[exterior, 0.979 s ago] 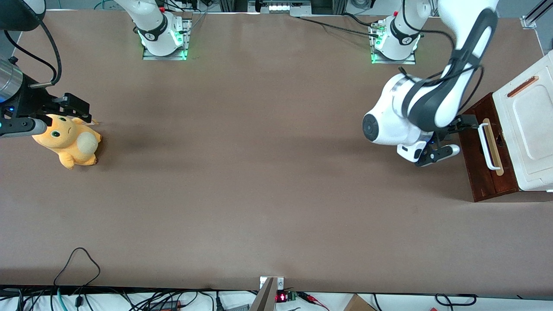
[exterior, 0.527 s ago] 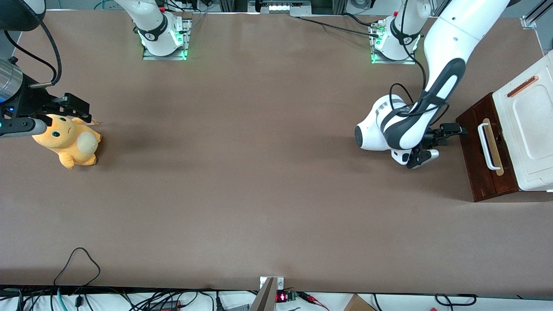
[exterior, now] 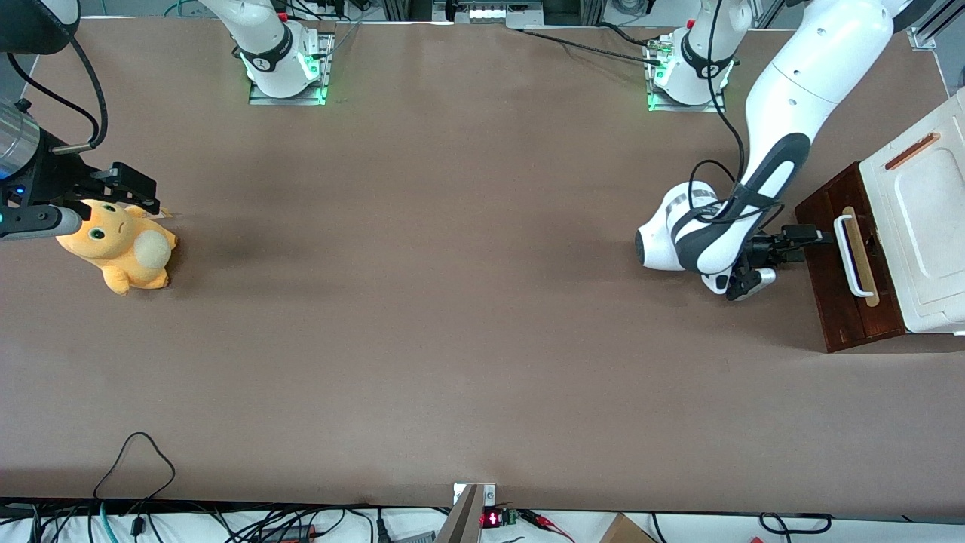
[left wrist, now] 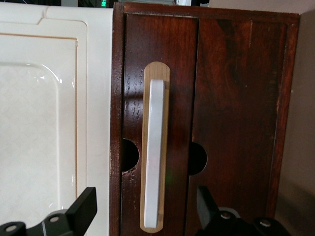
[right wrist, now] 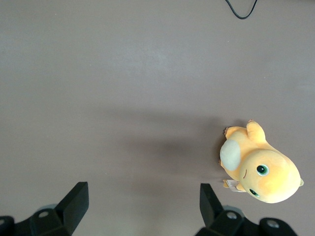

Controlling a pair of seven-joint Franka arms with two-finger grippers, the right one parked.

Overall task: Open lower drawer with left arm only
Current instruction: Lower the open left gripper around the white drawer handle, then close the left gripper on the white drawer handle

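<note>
The lower drawer [exterior: 880, 320] has a dark reddish-brown wood front and sits shut under the cabinet's white top [exterior: 923, 219]. Its white bar handle [exterior: 853, 256] lies on a pale wood strip. The left arm [exterior: 784, 113] reaches down in front of the drawer. Its gripper [exterior: 818, 236] is level with the handle's end farther from the front camera, close to the wood front. In the left wrist view the drawer front [left wrist: 133, 98] fills the middle of the frame, and the gripper [left wrist: 145, 210] is open, its fingers [left wrist: 82, 209] standing either side of the handle [left wrist: 154, 152], not touching it.
An orange plush toy [exterior: 117, 245] lies at the parked arm's end of the table, also in the right wrist view [right wrist: 261, 169]. The two arm bases [exterior: 686, 72] stand along the table edge farthest from the front camera. A second dark wood panel [left wrist: 236, 108] adjoins the handled one.
The left gripper drew back from the handle toward the table's middle, then came forward again to the drawer front, a little nearer the front camera. The drawer has not moved.
</note>
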